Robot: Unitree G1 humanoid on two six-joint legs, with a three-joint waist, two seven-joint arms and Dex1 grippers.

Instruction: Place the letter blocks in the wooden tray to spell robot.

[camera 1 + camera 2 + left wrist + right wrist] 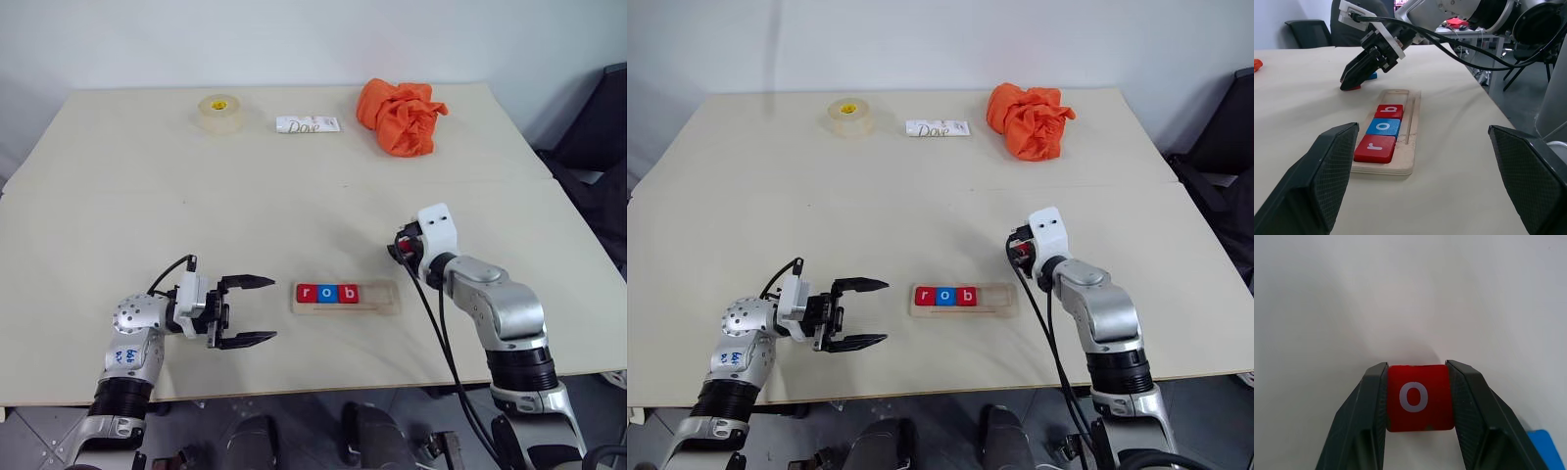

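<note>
Pale worktop [294,196], wide, running from the near edge to the back wall. At its far edge, 3 things in a row: crumpled orange cloth [400,116], white Dove bar [308,124], roll of clear tape [220,113].

Near the front edge, between the 2 arms: wooden tray [382,297], long, narrow and shallow, pale wood with raised rim and rounded ends, long axis running left to right across the head views. Lying flat on the worktop. Filled from its left end with 3 tiles side by side, touching: red r tile [307,293], blue o tile [328,293], red b tile [349,293], white lowercase letters upright toward the robot. Right part of the tray bare.

Left gripper [257,310] just left of the tray, level, pointing right along the tray's length, fingers [247,282] spread wide, holding nothing.

Right gripper [1349,84] beyond the tray's right end, tilted down to the worktop, fingers [1374,396] pinching a red o tile [1420,397] by 2 opposite edges.

Head views: red o tile partly hidden behind the right wrist housing. Right wrist view: white o readable, plus the corner of another blue tile [1546,449] near the gripper. Left wrist view: same blue tile [1371,76] just behind the right gripper's tips, letter not readable.
</note>
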